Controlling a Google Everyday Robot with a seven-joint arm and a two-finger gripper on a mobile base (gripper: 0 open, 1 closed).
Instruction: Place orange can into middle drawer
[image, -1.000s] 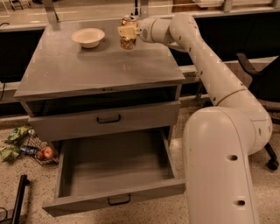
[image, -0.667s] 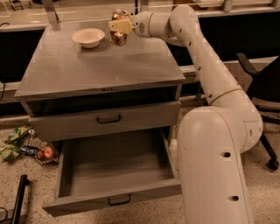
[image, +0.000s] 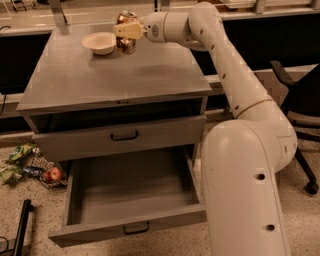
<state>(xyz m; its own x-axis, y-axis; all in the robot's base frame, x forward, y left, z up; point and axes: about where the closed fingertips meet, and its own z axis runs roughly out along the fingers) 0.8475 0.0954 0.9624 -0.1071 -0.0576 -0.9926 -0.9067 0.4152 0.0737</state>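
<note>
Holding orange can (image: 126, 46), gripper (image: 125, 31) clamped on it, above desk (image: 100, 85) at 12 o'clock. Transport step. Next: bring toward 6 o'clock, lower into middle drawer (image: 135, 190).

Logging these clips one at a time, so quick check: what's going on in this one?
The robot's white arm reaches across the grey cabinet top. Its two-finger gripper is clamped on the small orange-and-silver drink can, right beside the round cream bowl. The wide grey bottom drawer with the black handle is pulled open, and the can is not in it yet.
</note>
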